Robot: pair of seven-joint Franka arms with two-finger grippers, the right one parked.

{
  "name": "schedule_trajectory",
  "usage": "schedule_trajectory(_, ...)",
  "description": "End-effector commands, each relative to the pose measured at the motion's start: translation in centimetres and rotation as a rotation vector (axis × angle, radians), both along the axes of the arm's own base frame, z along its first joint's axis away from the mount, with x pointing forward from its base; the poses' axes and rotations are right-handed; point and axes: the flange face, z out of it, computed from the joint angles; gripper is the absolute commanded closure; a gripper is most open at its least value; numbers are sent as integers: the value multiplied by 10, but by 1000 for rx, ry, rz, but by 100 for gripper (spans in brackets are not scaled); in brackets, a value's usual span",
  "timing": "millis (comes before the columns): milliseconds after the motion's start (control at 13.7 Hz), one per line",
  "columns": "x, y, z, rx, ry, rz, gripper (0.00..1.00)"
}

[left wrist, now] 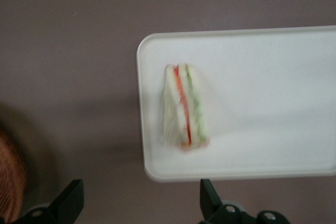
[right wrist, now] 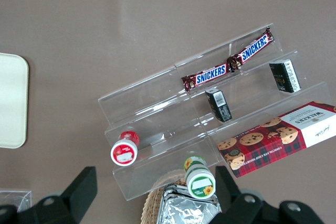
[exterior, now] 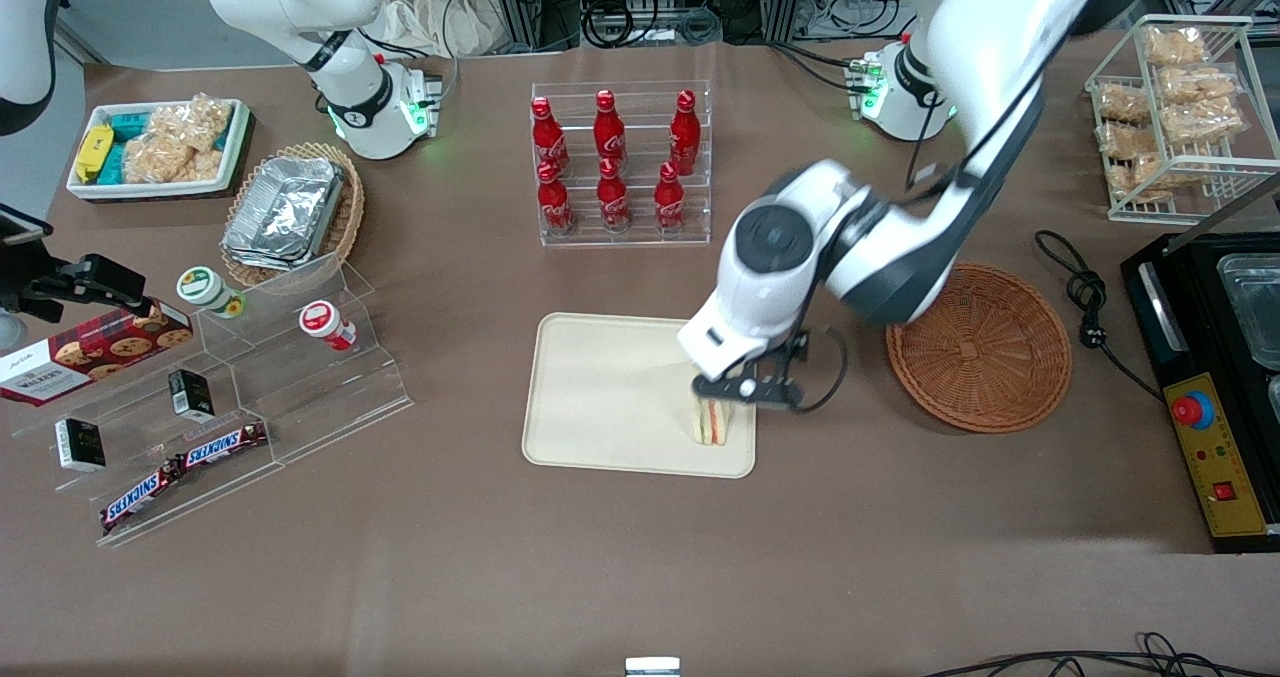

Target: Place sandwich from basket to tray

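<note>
The sandwich (exterior: pixel 712 421) stood on the tray (exterior: pixel 600 397), on edge with its filling stripes showing, close to the tray corner nearest the basket (exterior: pixel 980 347). The basket looked empty, so the placing step seemed finished and the release already made.

The gripper (exterior: pixel 745 389) hung directly above the sandwich. In the wrist view its fingers (left wrist: pixel 71 203) were spread wide and held nothing; the sandwich (left wrist: pixel 184 106) lay free between and below them, not touched by either.

The gripper, as I judged it, was already lifted well clear, so that neither finger could brush the wedge and tip it over. A sideways pull while low would have been the risk, since the sandwich balanced on a narrow face.

The tray rim (left wrist: pixel 140 114) ran just beside the sandwich on the basket-ward side, and a second rim lay near its end, so it had little margin there. Toward the tray's middle, away from the fingers, there was plenty of bare surface. Above the fingers nothing stood in the way, and the bare desk (exterior: pixel 830 497) between tray and basket gave open room for retreat.
</note>
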Motion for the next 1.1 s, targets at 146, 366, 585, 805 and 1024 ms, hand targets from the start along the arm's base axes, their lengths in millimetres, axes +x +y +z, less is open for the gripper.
schedule_trajectory(146, -36, 121, 78, 34, 25, 2, 1)
schedule_trajectory(366, -29, 214, 109, 32, 92, -40, 1)
schedule_trajectory(585, -10, 304, 128, 25, 143, -26, 1)
schedule_trajectory(805, 11, 337, 132, 21, 134, 36, 1)
schedule_trajectory(1024, 26, 349, 122, 52, 142, 39, 1)
